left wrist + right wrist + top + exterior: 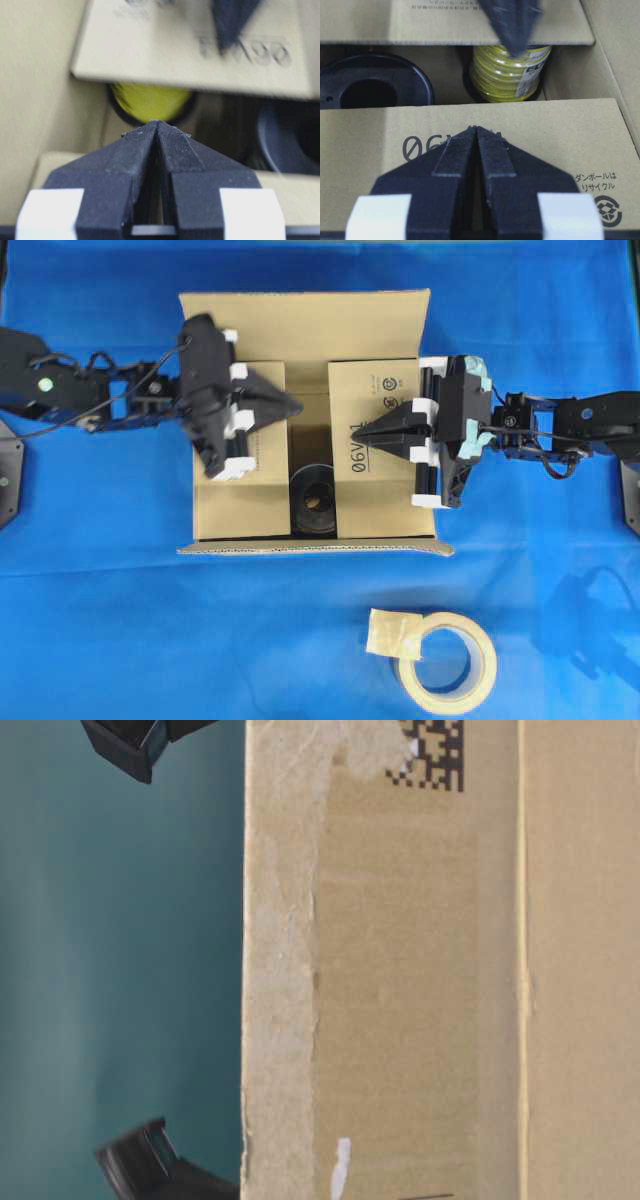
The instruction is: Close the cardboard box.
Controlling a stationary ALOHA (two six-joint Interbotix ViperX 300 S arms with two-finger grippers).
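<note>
The cardboard box (310, 420) is big, brown and made of bumpy corrugated card, and it sits in the middle of a smooth blue cloth (100, 620) on the table. Its 2 short side flaps are folded down flat, one from each side, with a gap left between them. The far long flap (300, 325) stands open, and the near long flap (315, 547) shows only its wavy cut edge. The right flap has "06V01" and a small recycle mark printed on it. Through the gap you can see a round black spool (372, 87) with a hole in the middle, and beside it a reel of shiny yellow wire (510, 72). The left gripper (296, 405) is a black pointed claw, closed tight with nothing in it, moving over the left flap. The right gripper (366, 436) is closed the same way, holding nothing, over the right flap. From table level, the box side (400, 970) looks rough, with torn old tape and a black square code. A beige tape roll (448, 662) lies on the cloth near the box.
</note>
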